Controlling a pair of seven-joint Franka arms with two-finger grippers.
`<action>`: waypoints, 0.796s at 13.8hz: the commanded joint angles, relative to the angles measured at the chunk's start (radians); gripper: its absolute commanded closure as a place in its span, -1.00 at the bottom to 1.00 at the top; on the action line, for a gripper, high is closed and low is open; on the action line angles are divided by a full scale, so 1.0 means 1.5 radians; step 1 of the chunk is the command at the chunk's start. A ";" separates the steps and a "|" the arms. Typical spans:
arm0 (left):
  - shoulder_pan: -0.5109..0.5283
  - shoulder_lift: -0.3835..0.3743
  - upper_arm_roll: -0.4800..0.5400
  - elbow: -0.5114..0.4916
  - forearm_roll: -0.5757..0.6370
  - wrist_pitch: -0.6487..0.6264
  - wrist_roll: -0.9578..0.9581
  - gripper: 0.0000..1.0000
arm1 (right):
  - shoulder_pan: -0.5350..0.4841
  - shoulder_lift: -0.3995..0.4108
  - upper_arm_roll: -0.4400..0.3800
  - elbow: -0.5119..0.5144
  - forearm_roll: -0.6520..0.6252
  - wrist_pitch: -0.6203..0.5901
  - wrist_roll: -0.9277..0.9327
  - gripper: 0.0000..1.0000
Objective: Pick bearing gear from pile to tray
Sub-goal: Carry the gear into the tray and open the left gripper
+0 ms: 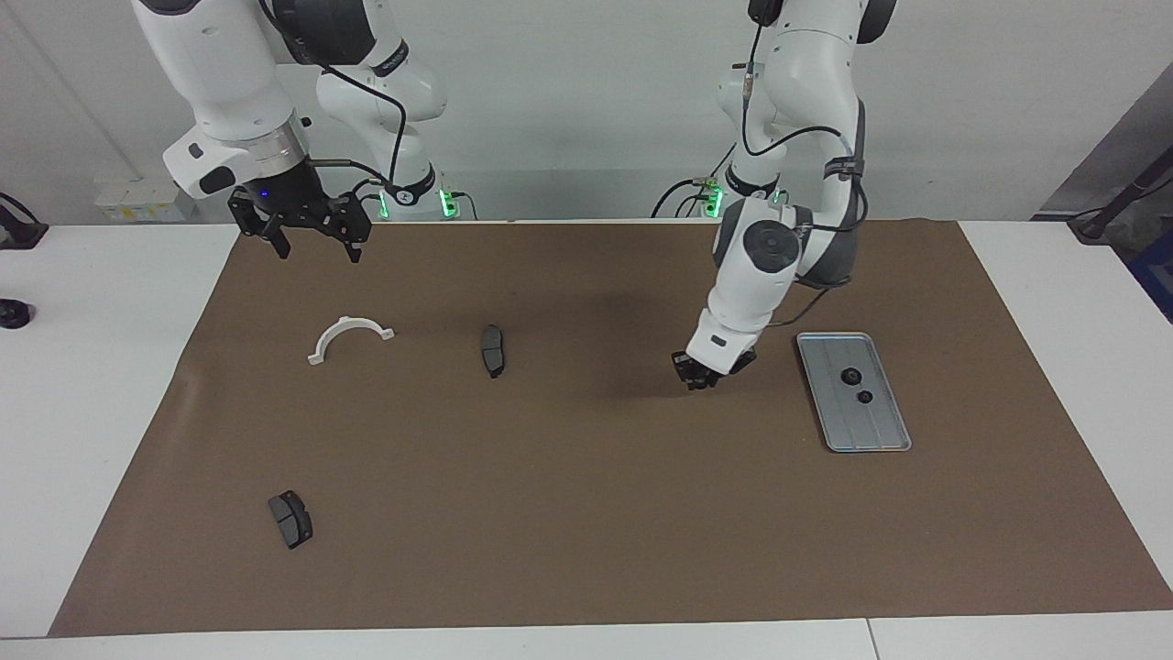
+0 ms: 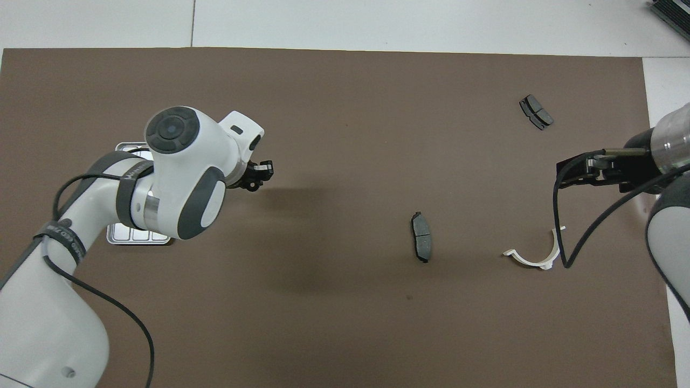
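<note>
white bracket (image 1: 349, 336), two brake pads (image 1: 492, 349); mat (image 1: 586, 513)

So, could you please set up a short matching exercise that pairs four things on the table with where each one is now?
Things:
1. two black gears
2. white half-ring
3. left gripper
4. right gripper

Places:
A. up over the mat's edge at the right arm's end
B. on the mat, nearer to the robots than both brake pads
C. over the mat beside the tray
D. in the tray

Pairs: 1-D, 2-B, 3-C, 4-A
</note>
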 commanded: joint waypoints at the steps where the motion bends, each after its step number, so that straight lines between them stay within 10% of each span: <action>1: 0.071 -0.009 -0.005 0.013 -0.002 -0.021 0.060 0.73 | -0.005 -0.019 0.003 -0.023 0.015 0.008 -0.012 -1.00; 9: 0.239 -0.035 -0.003 -0.074 -0.002 0.017 0.332 0.66 | -0.004 -0.018 0.002 -0.020 0.015 0.009 -0.010 -1.00; 11: 0.240 -0.041 -0.003 -0.094 -0.002 0.031 0.343 -0.15 | -0.004 -0.018 0.002 -0.020 0.015 0.009 -0.012 -1.00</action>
